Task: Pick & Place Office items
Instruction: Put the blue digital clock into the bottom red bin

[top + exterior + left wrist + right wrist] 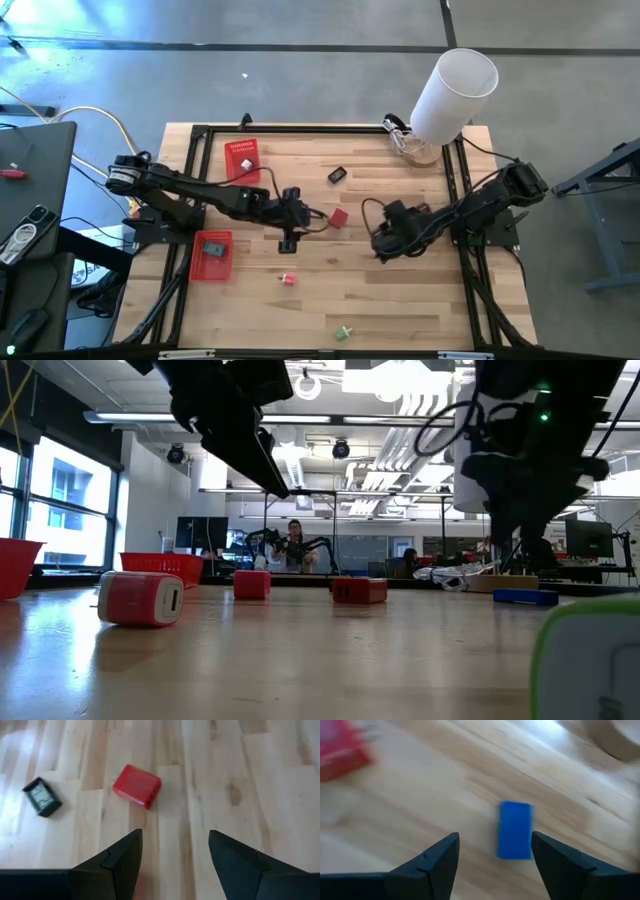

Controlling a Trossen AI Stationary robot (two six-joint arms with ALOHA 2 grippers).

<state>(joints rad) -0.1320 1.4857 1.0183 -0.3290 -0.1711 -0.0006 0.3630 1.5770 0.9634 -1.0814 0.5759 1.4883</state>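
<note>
My left gripper [175, 855] hangs open above the wood, short of a red block [136, 785] that lies flat; a small black item [42, 796] lies beyond it. In the high view that gripper [300, 214] is at mid-table, left of the red block [338, 217]. My right gripper [495, 855] is open too, tilted down over a blue block [515, 830] lying flat just past its fingertips. From above, the right gripper [383, 243] hides the blue block. A red-and-white piece [288, 279] and a green piece [343, 332] lie nearer the front edge.
Two red mesh baskets [242, 158] [211, 255] sit on the table's left part, each with small pieces inside. A big white cylinder [455, 95] stands at the far right corner. A black frame [300, 129] runs along the table's edges. People show in the room beyond.
</note>
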